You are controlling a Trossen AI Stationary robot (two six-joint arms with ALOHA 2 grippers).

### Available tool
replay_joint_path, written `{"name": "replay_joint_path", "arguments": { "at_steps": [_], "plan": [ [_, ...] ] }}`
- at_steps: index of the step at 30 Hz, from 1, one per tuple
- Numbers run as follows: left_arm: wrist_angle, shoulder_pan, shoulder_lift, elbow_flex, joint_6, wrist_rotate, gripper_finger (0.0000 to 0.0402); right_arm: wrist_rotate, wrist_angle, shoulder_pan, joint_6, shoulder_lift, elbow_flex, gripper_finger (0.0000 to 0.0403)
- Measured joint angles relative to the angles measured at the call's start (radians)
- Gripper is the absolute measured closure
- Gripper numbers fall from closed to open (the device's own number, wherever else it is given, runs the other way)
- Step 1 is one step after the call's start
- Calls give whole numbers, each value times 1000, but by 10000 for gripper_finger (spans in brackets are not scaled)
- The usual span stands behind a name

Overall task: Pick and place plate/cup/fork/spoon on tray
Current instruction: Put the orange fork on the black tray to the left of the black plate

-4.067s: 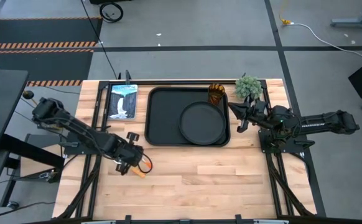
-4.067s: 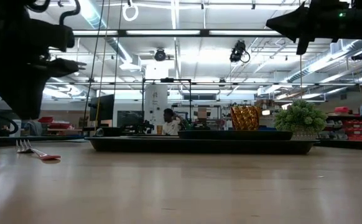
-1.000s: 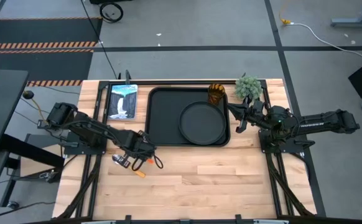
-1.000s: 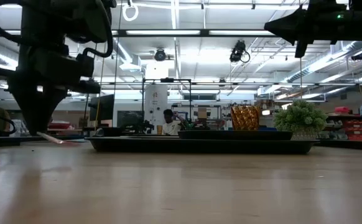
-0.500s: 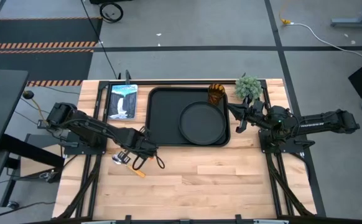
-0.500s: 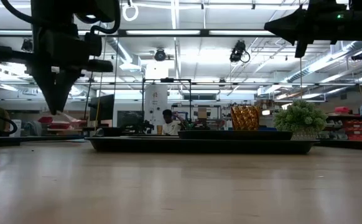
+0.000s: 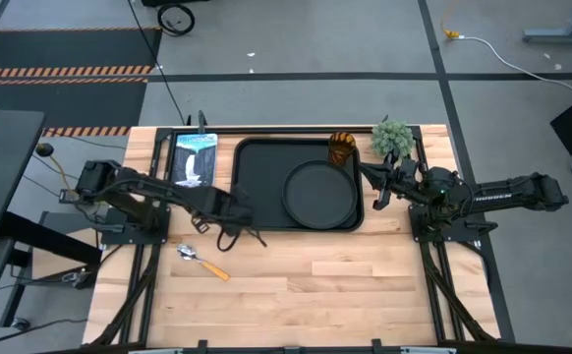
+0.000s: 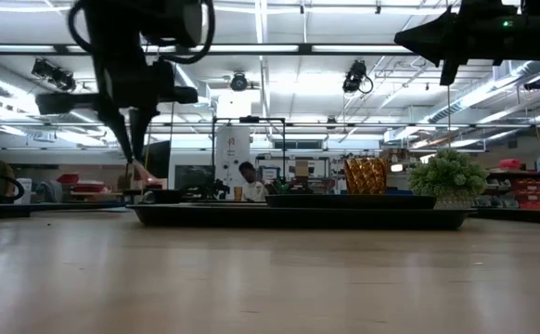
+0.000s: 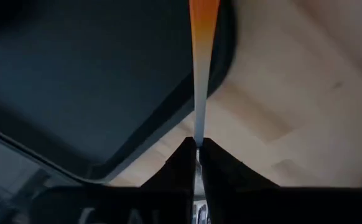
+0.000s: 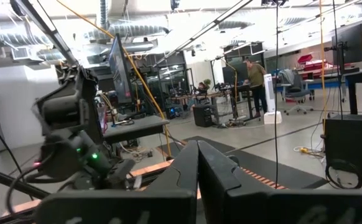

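My left gripper (image 7: 237, 214) is shut on the fork (image 9: 201, 74) above the near left corner of the black rectangular tray (image 7: 257, 167). The fork's orange handle (image 9: 204, 18) points away from the fingers, over the tray's rim (image 9: 221, 68). The round black plate (image 7: 320, 194) lies on the tray's right half. The amber cup (image 7: 341, 147) stands in the tray's far right corner. The spoon (image 7: 200, 261) lies flat on the table, near side of my left gripper. My right gripper (image 7: 370, 185) is shut and empty, held high by the tray's right edge. My left gripper pinches the fork's silver metal neck (image 9: 198, 127) between its two fingertips (image 9: 182, 155). The fingers point down and lie along the fork. The fork hangs below them, handle end (image 8: 147, 173) lowest, clear of the table and tray.
A small green plant (image 7: 392, 138) stands at the table's far right, beside the cup. A book with a blue cover (image 7: 193, 159) lies left of the tray. Bare wood stretches along the table's near side (image 7: 365, 285).
My left gripper has risen from just above the table and gone toward the far and right edges, to the tray's near left corner. The fork has gone with it, lifted clear. The spoon has stayed on the table.
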Motion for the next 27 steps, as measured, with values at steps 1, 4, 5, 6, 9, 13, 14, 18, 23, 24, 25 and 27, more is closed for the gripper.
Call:
{"name": "replay_joint_path", "arguments": {
  "at_steps": [1,4,5,6,9,13,14,18,23,24,25,27],
  "plan": [
    [14,17,0,0,37,-8,381,0,0,0,0,0,0,392],
    [83,72,0,0,141,-20,381,0,4,0,0,0,0,392],
    [108,93,0,0,176,-20,381,0,7,0,0,0,0,392],
    [135,114,0,0,212,-21,380,0,7,0,0,0,0,392],
    [222,175,0,0,329,-20,380,0,7,0,0,0,0,392],
    [339,254,0,0,499,39,381,0,7,0,0,0,0,392],
    [363,272,0,0,545,62,380,0,7,0,0,0,0,392],
    [472,331,0,0,692,128,380,0,7,0,0,0,0,392],
    [559,387,5,0,858,223,380,0,7,0,7,0,0,392],
    [572,393,14,0,902,237,379,0,7,0,9,0,0,392],
    [575,398,22,0,944,241,379,0,7,0,10,0,0,392],
    [582,404,52,0,1015,242,379,0,7,0,11,1,0,392]
  ]
}}
